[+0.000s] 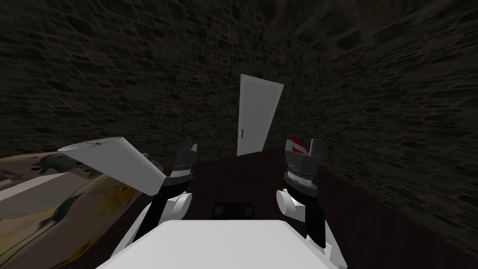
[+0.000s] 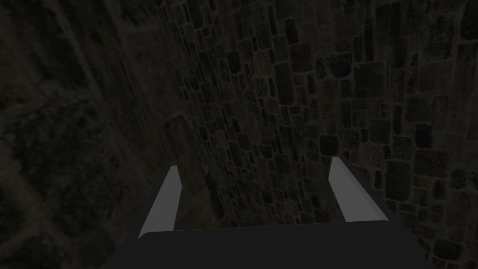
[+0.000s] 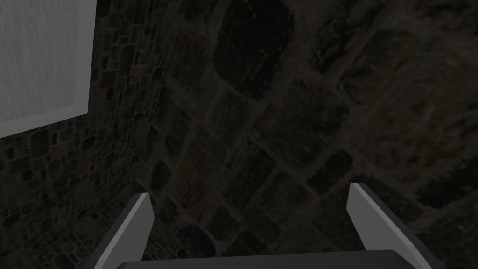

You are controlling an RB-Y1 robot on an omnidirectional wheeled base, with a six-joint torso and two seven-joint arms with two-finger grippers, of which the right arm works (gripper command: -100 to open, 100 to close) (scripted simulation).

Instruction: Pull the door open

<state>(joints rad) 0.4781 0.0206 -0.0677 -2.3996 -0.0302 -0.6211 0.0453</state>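
Count: 1 door (image 1: 259, 116), white, set in the far dark stone wall (image 1: 116, 70), looks shut and flush with it. 1 small dark handle (image 1: 242, 133) on its left edge, in its lower part. The door is well apart from both arms, and in the head view it sits between them, beyond a stretch of dark reddish floor (image 1: 242, 180). 2 grippers, both raised ahead of the chest and pointing toward that wall. Left gripper (image 2: 254, 163): its 2 fingers (image 2: 163, 205) are spread wide with nothing between them, facing bare stone. Right gripper (image 3: 249, 189): its 2 fingers (image 3: 373, 219) are also spread wide and hold nothing; past them its wrist view catches a corner of the white door panel, off to one side and far away. So both tools are released and neither touches the door or the handle. Red-and-white patch just behind the right gripper in the head view, can't tell what it is. Off to the robot's left: 1 white lamp shade (image 1: 116, 163), near the left forearm, and beneath it 1 patterned surface (image 1: 60, 219) with 1 pale flat slab (image 1: 28, 191) lying on it.
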